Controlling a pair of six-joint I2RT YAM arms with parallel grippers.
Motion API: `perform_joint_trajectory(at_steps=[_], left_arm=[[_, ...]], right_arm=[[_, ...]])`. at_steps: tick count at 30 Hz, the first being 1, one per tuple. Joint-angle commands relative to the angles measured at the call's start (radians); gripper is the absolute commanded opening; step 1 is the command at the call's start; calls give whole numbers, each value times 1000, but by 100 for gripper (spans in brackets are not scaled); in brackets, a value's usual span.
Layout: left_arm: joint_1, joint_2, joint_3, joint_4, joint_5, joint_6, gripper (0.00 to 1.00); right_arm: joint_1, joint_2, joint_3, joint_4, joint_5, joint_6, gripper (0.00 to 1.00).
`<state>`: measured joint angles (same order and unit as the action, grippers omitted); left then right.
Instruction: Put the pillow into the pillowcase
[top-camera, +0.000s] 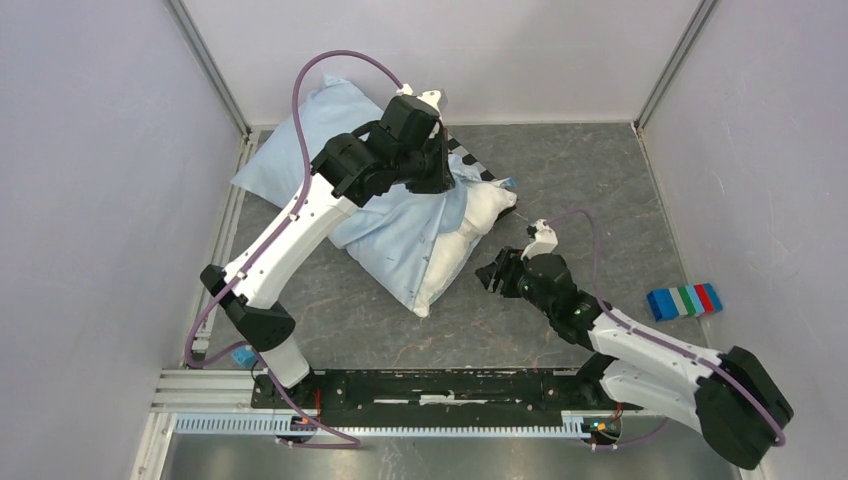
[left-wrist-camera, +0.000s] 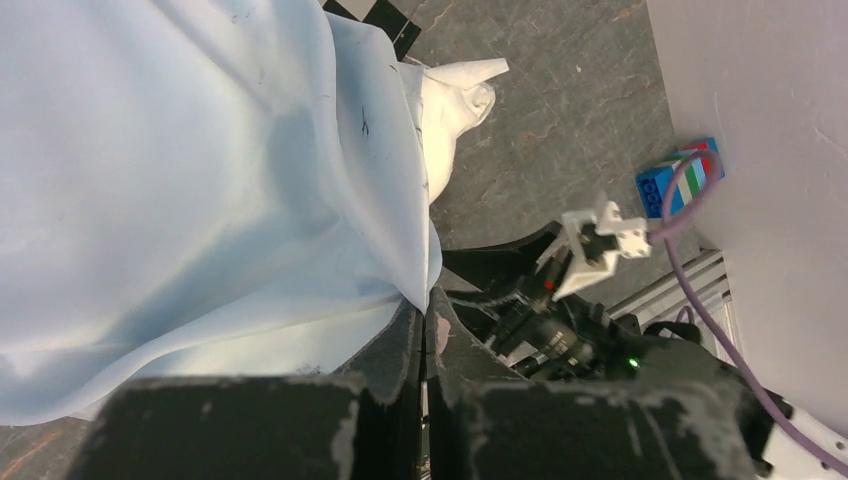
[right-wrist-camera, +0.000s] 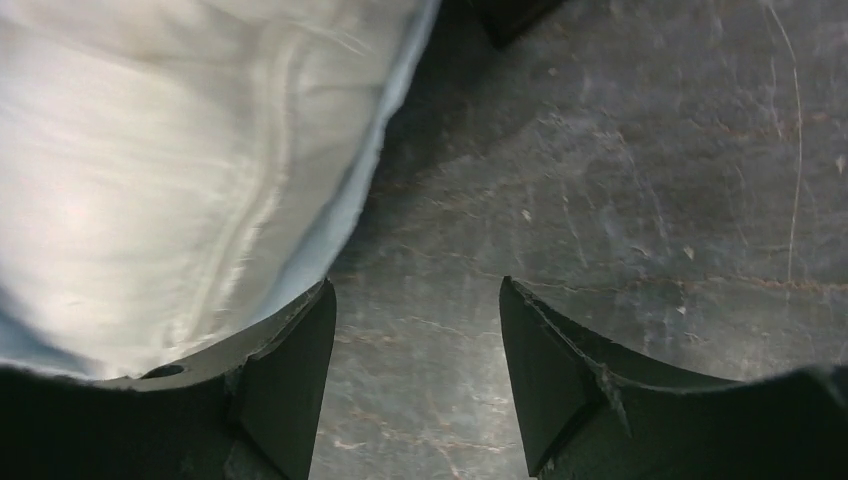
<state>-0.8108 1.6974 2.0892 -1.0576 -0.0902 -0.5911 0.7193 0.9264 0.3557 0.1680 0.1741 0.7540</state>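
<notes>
The pillowcase (top-camera: 300, 150) is spread slantwise over the far left part of the table (top-camera: 600, 180). The pillow (top-camera: 470, 235) is lodged inside it for most of its length. Only a white end is bare, jutting from the mouth of the cloth on the right.

The left gripper (left-wrist-camera: 425, 305) is pressed together, and the hem of the pillowcase is pinched between its fingers. The blue cloth is draped from that grip across the pillow.

The right gripper (right-wrist-camera: 415, 290) is held with its jaws apart, low over the table and just beside the bare end of the pillow. Only table surface is seen between the jaws. The pillow is a short gap away from the outer side of one finger (right-wrist-camera: 290, 370).

A checkered panel (left-wrist-camera: 390, 20) is partly covered by the far edge of the pillowcase. A block of coloured bricks (top-camera: 685, 300) is set well apart, near the right wall.
</notes>
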Motion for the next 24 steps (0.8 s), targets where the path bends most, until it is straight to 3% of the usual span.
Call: perform_joint_trajectory(at_steps=[1,16,22,24], left_arm=[[2,-18,49,82,22,-35,2],[3,-33,51,74,9,-17,2],[2,-29,63,71,12,-18,2],[3,-29,66,71,15,-22,2]], right_arm=[[-37,101,-20,184,-69,32,67],[-39,296,12,367,-96,94,69],[-40,402,65,392,-82,109,55],[-45,428,74,419,-81,113,55]])
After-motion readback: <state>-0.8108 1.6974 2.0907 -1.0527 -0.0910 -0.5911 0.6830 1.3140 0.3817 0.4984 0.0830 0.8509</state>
